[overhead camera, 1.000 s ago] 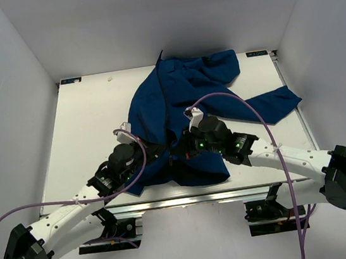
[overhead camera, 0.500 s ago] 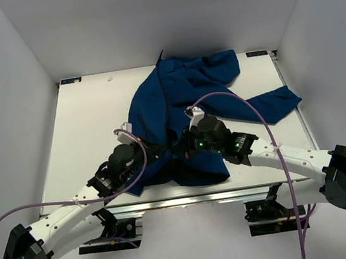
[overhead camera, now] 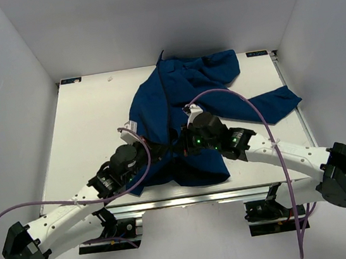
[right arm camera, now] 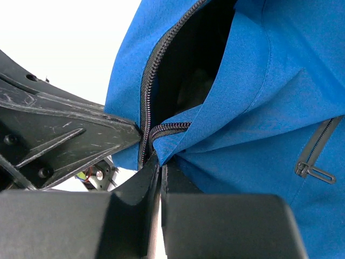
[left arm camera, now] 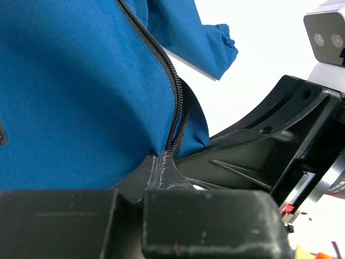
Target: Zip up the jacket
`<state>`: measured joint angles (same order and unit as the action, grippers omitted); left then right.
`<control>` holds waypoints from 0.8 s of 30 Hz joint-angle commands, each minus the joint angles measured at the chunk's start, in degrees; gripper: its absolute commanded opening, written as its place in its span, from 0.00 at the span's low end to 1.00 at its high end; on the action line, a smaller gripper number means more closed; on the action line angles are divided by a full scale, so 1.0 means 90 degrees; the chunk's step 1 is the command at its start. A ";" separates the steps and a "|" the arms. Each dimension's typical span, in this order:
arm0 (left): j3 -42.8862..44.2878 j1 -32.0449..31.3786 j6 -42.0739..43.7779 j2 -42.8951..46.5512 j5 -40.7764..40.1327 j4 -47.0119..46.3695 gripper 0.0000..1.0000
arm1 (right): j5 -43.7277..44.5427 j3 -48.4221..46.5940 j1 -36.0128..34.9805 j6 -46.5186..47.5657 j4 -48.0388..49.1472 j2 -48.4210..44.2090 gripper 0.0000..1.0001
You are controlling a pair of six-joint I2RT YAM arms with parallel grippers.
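The royal-blue jacket (overhead camera: 184,96) lies spread on the white table (overhead camera: 83,128), collar at the far edge, hem near the front. Its dark zipper line (overhead camera: 163,102) runs down the middle. My left gripper (overhead camera: 161,151) is shut on the jacket's left front edge at the zipper's lower end; the left wrist view shows the zipper teeth (left arm camera: 173,97) running into the closed jaws (left arm camera: 159,162). My right gripper (overhead camera: 180,147) is shut on the right front edge, with the folded zipper tape (right arm camera: 167,129) pinched at the jaw tips (right arm camera: 160,162). The front gapes above, showing black lining (right arm camera: 199,59). The two grippers nearly touch.
One sleeve (overhead camera: 272,103) stretches toward the table's right edge. A side pocket zipper (right arm camera: 315,151) shows in the right wrist view. Purple cables (overhead camera: 240,104) loop over both arms. White walls close in the table on three sides.
Both grippers have shifted slightly together at the lower zipper, the right one moving a little left and away. The jacket has barely moved.
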<state>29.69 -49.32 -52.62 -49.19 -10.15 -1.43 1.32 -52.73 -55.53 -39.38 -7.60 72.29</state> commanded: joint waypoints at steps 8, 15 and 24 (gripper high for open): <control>0.0383 -0.0067 0.0827 -0.0471 0.0890 0.0130 0.22 | 0.0332 0.0165 -0.0022 -0.0078 -0.0230 -0.0122 0.00; 0.0187 -0.0067 0.0847 -0.1145 0.2045 -0.0066 0.45 | -0.0001 0.0975 -0.0012 -0.0127 0.0327 -0.0142 0.00; 0.0070 -0.0067 0.0847 -0.1019 0.1978 0.0130 0.62 | 0.0019 0.1533 0.0027 -0.0137 0.0560 -0.0181 0.00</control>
<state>31.22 -49.69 -45.50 -59.90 6.74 -0.62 1.45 -39.44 -55.53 -40.16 -5.82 72.01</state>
